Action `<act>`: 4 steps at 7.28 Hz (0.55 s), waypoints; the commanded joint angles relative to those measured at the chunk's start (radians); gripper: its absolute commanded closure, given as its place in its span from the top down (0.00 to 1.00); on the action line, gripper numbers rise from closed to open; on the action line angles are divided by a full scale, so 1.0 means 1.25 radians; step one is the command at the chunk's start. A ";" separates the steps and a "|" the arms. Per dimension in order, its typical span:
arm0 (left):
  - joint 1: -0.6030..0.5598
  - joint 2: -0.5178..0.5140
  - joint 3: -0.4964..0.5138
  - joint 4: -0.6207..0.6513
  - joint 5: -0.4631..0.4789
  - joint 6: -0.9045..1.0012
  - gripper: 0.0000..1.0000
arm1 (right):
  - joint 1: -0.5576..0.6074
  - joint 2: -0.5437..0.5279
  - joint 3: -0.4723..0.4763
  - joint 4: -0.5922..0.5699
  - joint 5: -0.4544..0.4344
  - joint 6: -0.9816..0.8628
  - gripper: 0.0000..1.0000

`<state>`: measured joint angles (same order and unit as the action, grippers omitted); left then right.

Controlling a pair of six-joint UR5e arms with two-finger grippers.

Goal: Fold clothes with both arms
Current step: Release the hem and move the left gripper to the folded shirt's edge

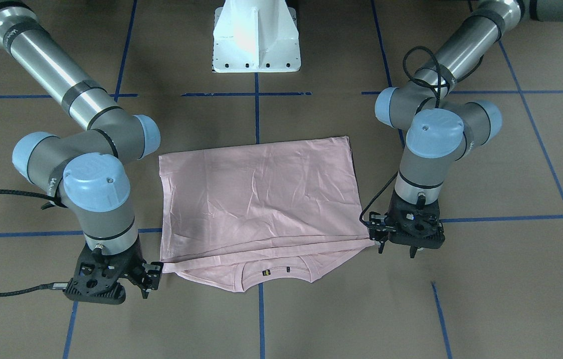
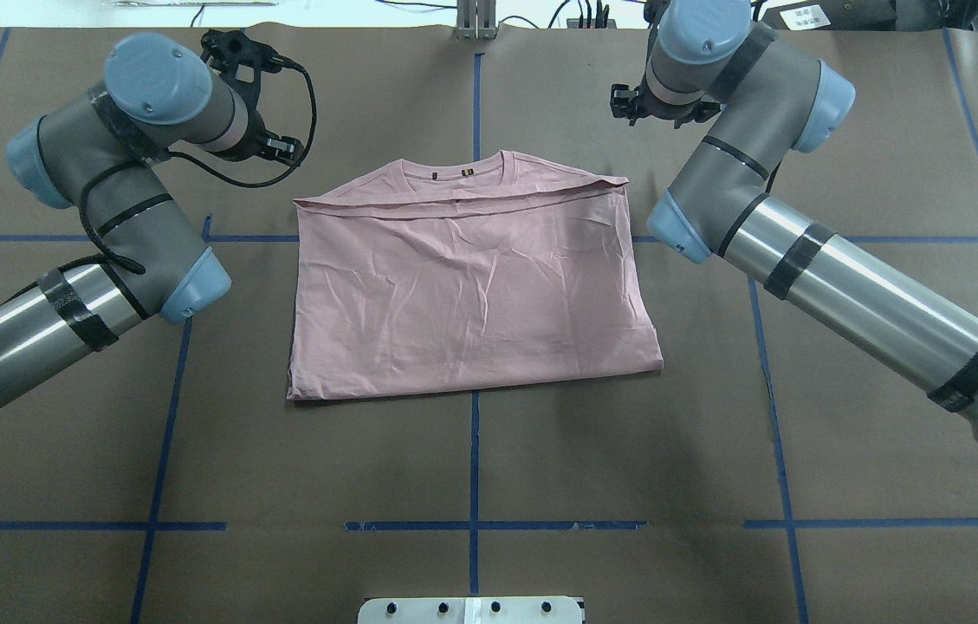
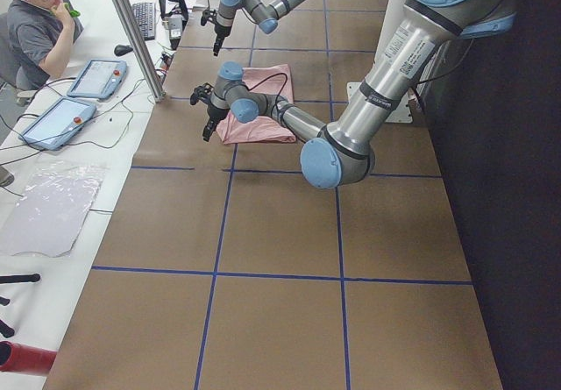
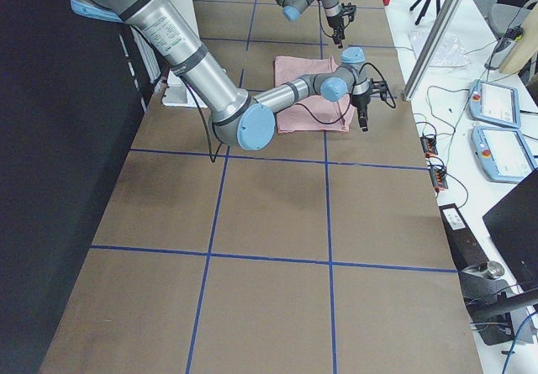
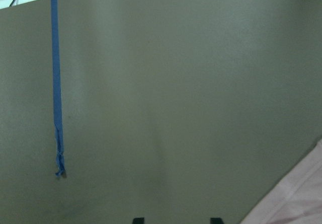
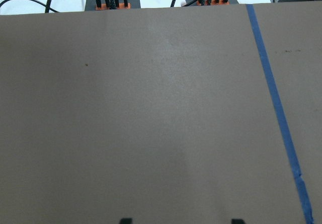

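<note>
Apparently folded once, the pink T-shirt (image 2: 471, 295) lies flat mid-table (image 2: 471, 459), hem drawn up just short of the collar, as the left gripper (image 1: 396, 249) and right gripper (image 1: 134, 288) hang beside its far corners, jaws apart and empty, with narrower folds likely left to do.

The left arm (image 1: 453, 52) and the right arm (image 1: 47, 70) are silver tubes with grey joints, light blue round caps and black bands. Black braided cables (image 1: 12, 292) run along them.

Shows pale pink T-shirt (image 2: 471, 295) on brown tabletop (image 2: 592, 451) gridded with blue tape lines (image 2: 474, 433); left arm (image 2: 12, 342) and right arm (image 2: 870, 303) silver-grey, capped light blue.
</note>
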<state>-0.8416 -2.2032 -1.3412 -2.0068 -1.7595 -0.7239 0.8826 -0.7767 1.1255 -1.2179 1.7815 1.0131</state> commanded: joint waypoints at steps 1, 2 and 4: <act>-0.003 0.030 -0.056 -0.003 -0.010 0.017 1.00 | 0.027 -0.031 0.034 0.005 0.072 -0.067 1.00; 0.008 0.069 -0.124 -0.003 -0.010 -0.012 1.00 | 0.028 -0.066 0.080 0.013 0.077 -0.067 1.00; 0.058 0.169 -0.282 -0.002 -0.064 -0.088 1.00 | 0.029 -0.118 0.152 0.017 0.084 -0.067 1.00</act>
<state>-0.8109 -2.0645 -1.5780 -2.0106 -1.8040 -0.7800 0.9175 -0.8828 1.2586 -1.2001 1.8770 0.9313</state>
